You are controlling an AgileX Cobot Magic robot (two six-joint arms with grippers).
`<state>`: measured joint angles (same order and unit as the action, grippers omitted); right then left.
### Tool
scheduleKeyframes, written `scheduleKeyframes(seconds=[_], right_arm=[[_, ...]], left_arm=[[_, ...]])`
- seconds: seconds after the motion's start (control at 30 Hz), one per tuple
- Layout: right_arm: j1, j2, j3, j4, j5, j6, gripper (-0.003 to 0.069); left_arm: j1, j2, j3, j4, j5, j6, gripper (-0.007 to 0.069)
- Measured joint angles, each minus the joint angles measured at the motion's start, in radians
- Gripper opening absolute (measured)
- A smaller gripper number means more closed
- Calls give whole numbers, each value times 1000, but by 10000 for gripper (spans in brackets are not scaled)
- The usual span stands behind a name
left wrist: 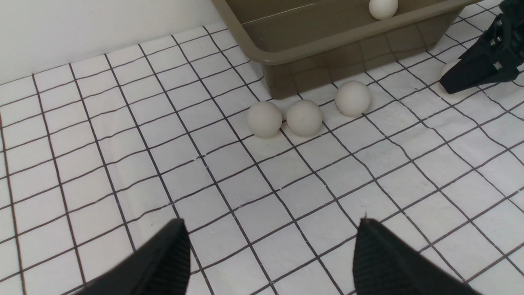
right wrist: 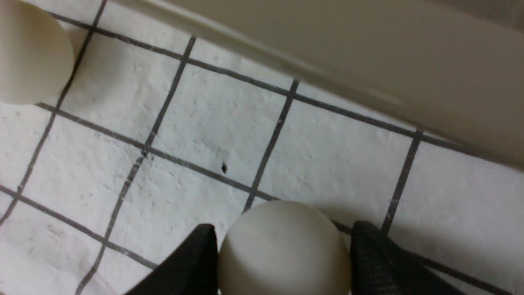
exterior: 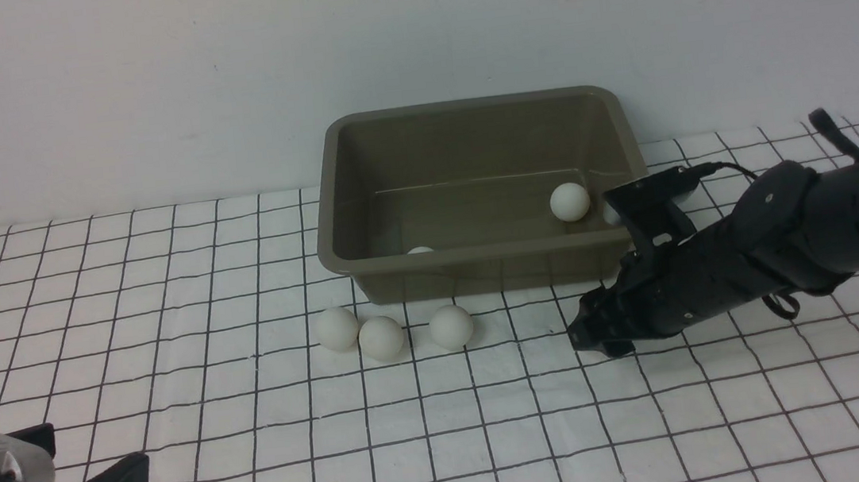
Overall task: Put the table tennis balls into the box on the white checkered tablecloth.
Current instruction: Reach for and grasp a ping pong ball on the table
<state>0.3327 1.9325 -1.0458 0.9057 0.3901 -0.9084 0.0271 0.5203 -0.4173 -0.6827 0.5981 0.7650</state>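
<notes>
Table tennis balls [exterior: 380,337]: small, matte, white spheres; six are accounted for across the views.
Container: rectangular olive-grey plastic box [exterior: 496,266] with a flared rim, standing at the far side of the white checkered tablecloth [exterior: 257,419].
Done: two balls lie inside the box. The right-end ball [exterior: 570,201] rests on the floor. The half-hidden ball [exterior: 420,249] shows only its top above the near wall.
Left to do: four balls are outside the box, all on the tablecloth.
Row of three: left ball [exterior: 338,329], middle ball [exterior: 380,337] and right ball [exterior: 450,326] lie just in front of the near wall. The left and middle balls touch or nearly touch; the right ball sits slightly apart.
Fourth ball [right wrist: 284,250]: lies on the tablecloth near the box's near right corner. The right arm hides it in the front view.
Right fingers [right wrist: 192,266]: one on each flank of the fourth ball, both against its surface, clenched on it. The ball looks low at the cloth, not yet lifted.
Left fingers [left wrist: 163,266]: spread wide with nothing between them, above bare tablecloth, well short of the row of three.
Progress, judged: about one third complete.
Step in hand, judged: grasp of the fourth ball; the lift and the carry over the rim remain.
</notes>
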Motion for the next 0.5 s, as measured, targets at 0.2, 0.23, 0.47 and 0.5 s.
scheduleKeyframes(seconds=[0.2,0.23,0.47,0.5], right_arm=[[0,-41,-1,-62,56,0,361],[0,-95,-1,-107,111,0,361],[0,-289,-8,-132,199,-53,361],[0,-296,-19,-115,178,-67,361]], left_arm=[[0,0,0,-2,0,0,482],[0,0,0,-2,0,0,482],[0,0,0,-3,0,0,482],[0,0,0,-3,0,0,482]])
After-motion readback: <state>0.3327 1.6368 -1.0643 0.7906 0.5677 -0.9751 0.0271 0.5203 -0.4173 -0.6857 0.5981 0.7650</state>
